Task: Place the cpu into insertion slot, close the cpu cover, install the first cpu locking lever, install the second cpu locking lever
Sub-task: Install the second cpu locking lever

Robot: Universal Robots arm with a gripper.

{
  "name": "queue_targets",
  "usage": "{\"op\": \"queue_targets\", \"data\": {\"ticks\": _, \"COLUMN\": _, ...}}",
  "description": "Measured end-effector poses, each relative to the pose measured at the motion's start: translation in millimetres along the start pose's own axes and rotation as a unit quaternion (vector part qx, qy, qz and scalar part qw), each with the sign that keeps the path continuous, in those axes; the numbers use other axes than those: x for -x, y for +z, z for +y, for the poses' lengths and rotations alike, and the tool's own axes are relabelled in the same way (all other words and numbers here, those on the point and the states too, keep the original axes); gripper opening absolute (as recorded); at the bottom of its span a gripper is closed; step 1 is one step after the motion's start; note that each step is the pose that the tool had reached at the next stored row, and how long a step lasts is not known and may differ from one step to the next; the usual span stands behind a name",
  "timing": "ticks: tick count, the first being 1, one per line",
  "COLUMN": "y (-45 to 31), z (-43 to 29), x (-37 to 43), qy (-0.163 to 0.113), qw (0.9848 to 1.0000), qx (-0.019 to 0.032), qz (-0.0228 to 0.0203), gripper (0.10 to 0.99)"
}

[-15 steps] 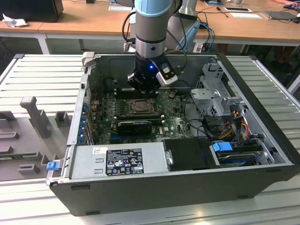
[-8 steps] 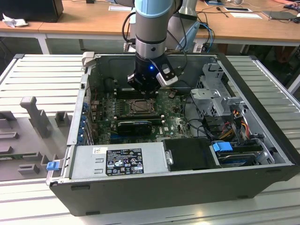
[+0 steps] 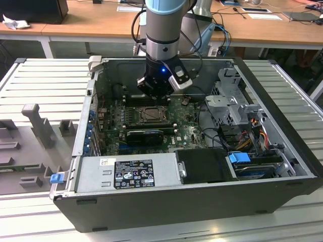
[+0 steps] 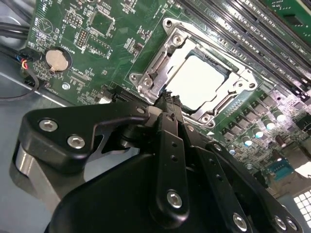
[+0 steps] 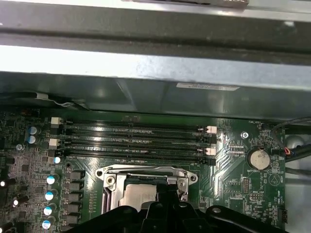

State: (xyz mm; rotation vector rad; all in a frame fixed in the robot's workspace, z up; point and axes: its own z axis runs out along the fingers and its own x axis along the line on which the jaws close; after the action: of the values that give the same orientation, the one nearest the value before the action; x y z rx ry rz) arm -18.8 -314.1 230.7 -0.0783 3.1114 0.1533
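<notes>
The cpu [image 4: 198, 80] lies flat in the insertion slot [image 3: 150, 115], its pale metal face showing through the window of the cpu cover [image 4: 150, 73]. The silvery cover frame lies down around the chip in both wrist views, cover [image 5: 146, 171] and cpu [image 5: 138, 198]. My gripper [image 4: 167, 99] hangs just above the socket's edge, fingers shut together with nothing between them. In the exterior view the gripper [image 3: 156, 91] sits inside the open computer case, over the far side of the socket.
Long memory slots [image 5: 136, 141] run beside the socket. A coin battery [image 4: 57, 59] sits on the green board. A black ribbed card [image 3: 145, 135] lies just in front of the socket. The power supply [image 3: 126, 174], drive cage [image 3: 232, 96] and cables crowd the case.
</notes>
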Motion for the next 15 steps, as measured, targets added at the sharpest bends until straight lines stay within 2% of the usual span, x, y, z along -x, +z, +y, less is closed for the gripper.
{"op": "queue_targets", "data": {"ticks": 15, "y": -0.8, "z": -8.9, "x": -0.4, "qy": 0.000, "qw": 1.0000, "qx": 0.0000, "qz": 0.0000, "gripper": 0.106}}
